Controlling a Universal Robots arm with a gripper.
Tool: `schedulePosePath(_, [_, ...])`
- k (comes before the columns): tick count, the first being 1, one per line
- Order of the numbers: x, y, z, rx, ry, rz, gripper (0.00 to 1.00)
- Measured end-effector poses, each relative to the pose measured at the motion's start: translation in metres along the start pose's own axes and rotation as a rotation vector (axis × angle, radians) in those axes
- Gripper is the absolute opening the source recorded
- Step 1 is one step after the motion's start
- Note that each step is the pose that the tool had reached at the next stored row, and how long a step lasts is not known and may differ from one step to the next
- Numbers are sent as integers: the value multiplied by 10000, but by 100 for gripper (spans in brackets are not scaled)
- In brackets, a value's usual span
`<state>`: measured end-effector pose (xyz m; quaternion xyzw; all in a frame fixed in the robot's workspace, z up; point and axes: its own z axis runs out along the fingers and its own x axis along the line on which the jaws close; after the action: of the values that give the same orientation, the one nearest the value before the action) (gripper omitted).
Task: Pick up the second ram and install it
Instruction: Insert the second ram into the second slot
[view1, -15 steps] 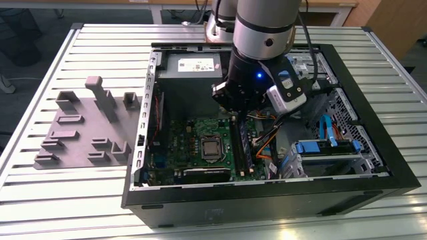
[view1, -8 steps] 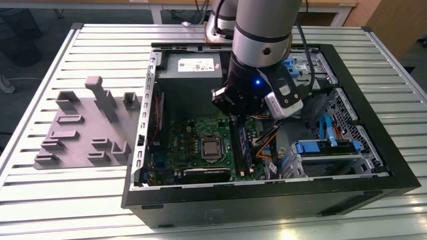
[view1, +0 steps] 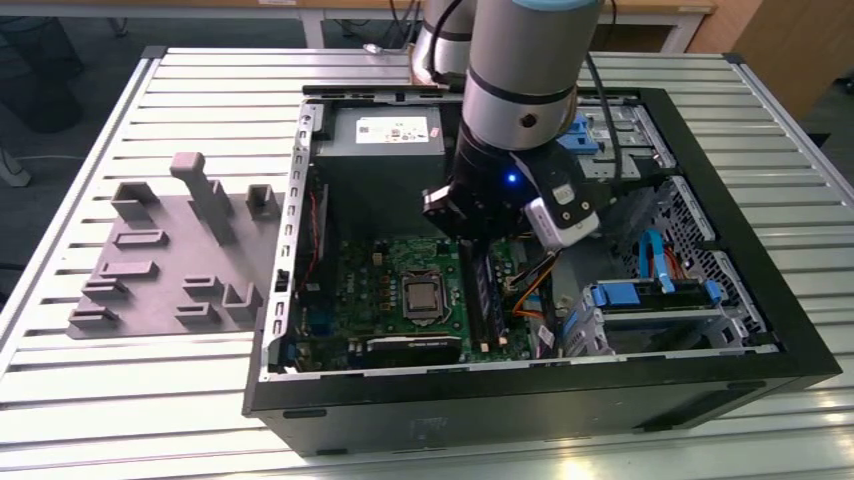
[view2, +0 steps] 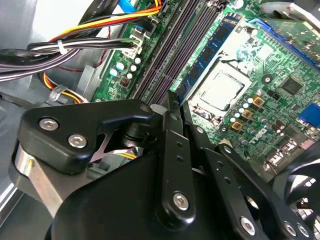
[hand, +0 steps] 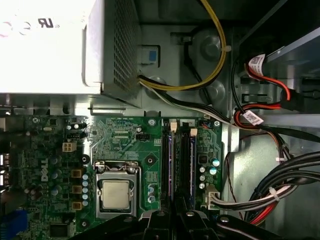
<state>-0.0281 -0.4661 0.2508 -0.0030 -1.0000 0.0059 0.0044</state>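
Observation:
The second ram, a slim blue-green stick with dark chips, is held on edge above the memory slots on the green motherboard. It appears as a thin blue line in the first wrist view. My gripper has its black fingers drawn close together at the stick's near end, gripping it. In the exterior view the gripper hangs low inside the open computer case, over the far end of the memory slots. The fingertips straddle the slot line at the gripper in the first wrist view.
Bundled cables run beside the slots, away from the processor. The power supply fills the case's far end, and a blue drive cage sits at the exterior view's right. A grey tray with upright blocks lies outside the case wall.

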Motion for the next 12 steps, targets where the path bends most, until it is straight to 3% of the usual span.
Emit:
schedulePosePath(5, [-1, 1, 87, -7, 7, 0, 14])
schedulePosePath(12, [0, 1, 92, -9, 8, -1, 14])
